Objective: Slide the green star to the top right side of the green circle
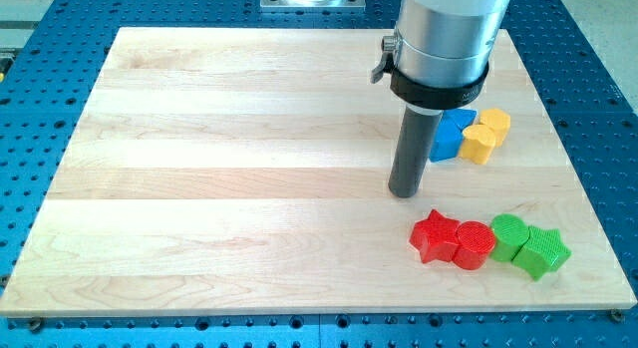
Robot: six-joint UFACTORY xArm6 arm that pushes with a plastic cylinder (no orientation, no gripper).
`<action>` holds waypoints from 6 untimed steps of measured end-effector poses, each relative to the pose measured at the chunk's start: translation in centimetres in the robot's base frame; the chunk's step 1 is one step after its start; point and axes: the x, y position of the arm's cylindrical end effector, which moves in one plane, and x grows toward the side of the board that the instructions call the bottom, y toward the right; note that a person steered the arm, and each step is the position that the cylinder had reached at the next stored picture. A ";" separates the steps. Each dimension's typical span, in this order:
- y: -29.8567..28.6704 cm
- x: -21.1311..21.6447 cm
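Note:
The green star point(543, 251) lies near the view's bottom right, touching the right side of the green circle point(509, 233). The green circle touches a red cylinder point(475, 244), and a red star point(436, 235) sits at the left end of that row. My tip point(403, 192) stands on the board above and to the left of the red star, apart from all blocks. The rod hides part of the blue blocks behind it.
Two blue blocks point(451, 132) and two yellow blocks point(485, 136) cluster at the view's right, just right of the rod. The wooden board point(199, 188) lies on a blue perforated table; its right edge is close to the green star.

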 end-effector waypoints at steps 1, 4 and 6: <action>0.1 1.0; 3.2 1.7; 7.8 1.3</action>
